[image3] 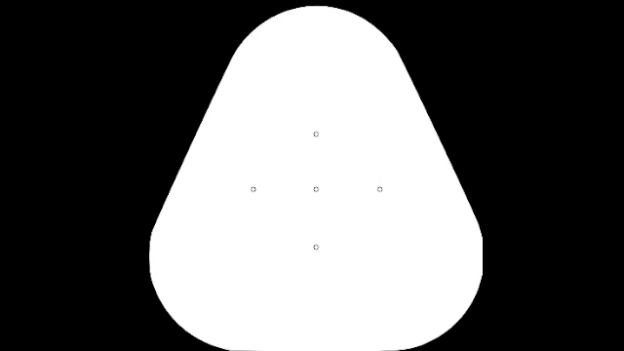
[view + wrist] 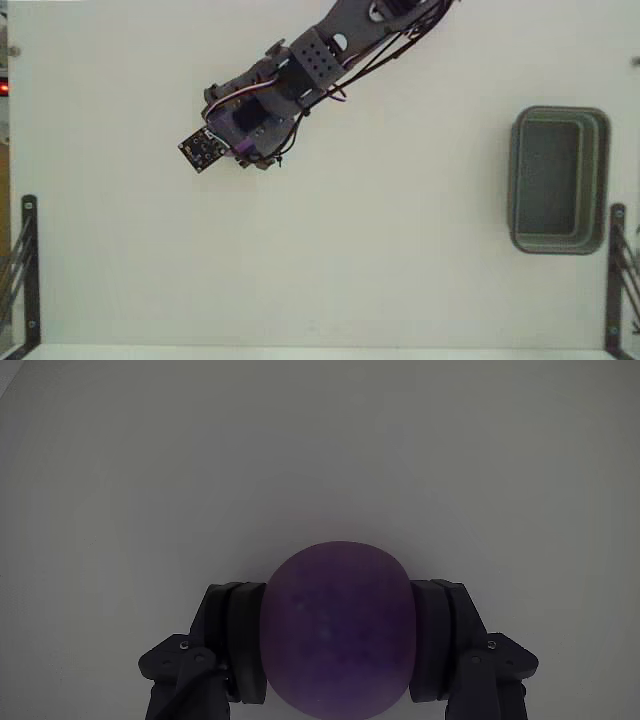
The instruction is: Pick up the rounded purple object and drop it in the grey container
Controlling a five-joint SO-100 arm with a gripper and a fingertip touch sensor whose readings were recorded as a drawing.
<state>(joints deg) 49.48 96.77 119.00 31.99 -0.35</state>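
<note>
In the wrist view the jaws are closed on the purple ball (image 2: 338, 628), one dark pad (image 2: 238, 640) pressed flat to its left flank and the other to its right, so the gripper (image 2: 338, 645) holds it across its widest girth; that is the sound place to take it, since any bite above or below the middle would likely squeeze a round thing out sideways; the surface looks smooth and matte with faint speckling, so I judge it light, somewhat grippy rather than slick, and in no way fragile; whether it gives under the pads cannot be told, as no dent shows; whether the ball is touching the counter or already clear of it is also unclear from here. In the fixed view only a purple patch (image 2: 243, 120) shows amid the gripper's frame, beside the small black circuit board (image 2: 201, 148); the arm (image 2: 340, 40) reaches in from the upper edge; the white counter (image 2: 350, 260) spreads around it; the grey container (image 2: 558, 180) sits well apart at the right of this view, open and holding nothing visible.
</note>
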